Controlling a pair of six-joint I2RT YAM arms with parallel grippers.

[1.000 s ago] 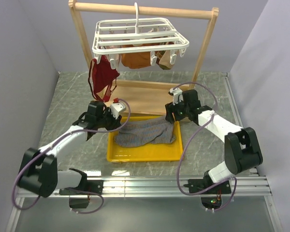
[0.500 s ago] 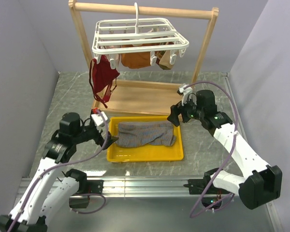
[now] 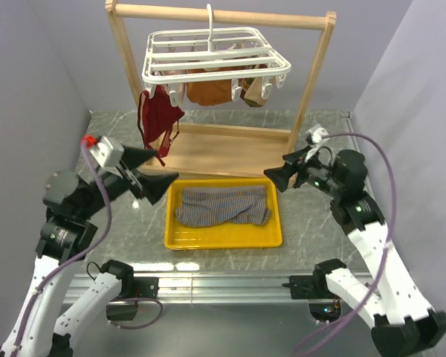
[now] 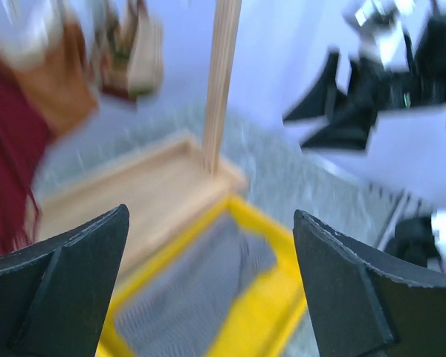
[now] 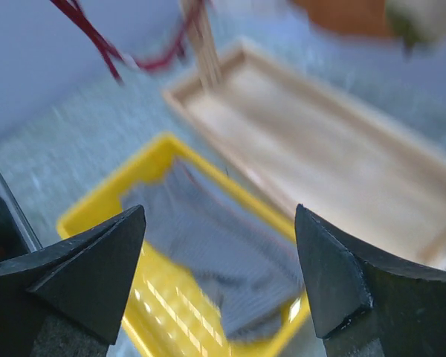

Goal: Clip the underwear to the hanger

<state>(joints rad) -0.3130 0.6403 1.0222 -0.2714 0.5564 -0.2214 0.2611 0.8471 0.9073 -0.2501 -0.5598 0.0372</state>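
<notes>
Grey striped underwear (image 3: 224, 206), crumpled in yellow tray (image 3: 223, 239) mid-table, unclipped from white hanger (image 3: 215, 72); left gripper (image 3: 167, 166), right gripper (image 3: 275, 164) flanking tray, fingers released, empty.

The underwear (image 3: 223, 206) is grey with fine dark and light stripes. The tray (image 3: 223, 236) is plain bright yellow. The hanger (image 3: 223, 73) is white, the stand (image 3: 267, 17) pale wood. One hanging garment (image 3: 157, 123) is dark red, the other garments (image 3: 212, 91) orange-brown, and beige with dark olive. The table (image 3: 312, 223) is grey with pale marbled veins.
</notes>
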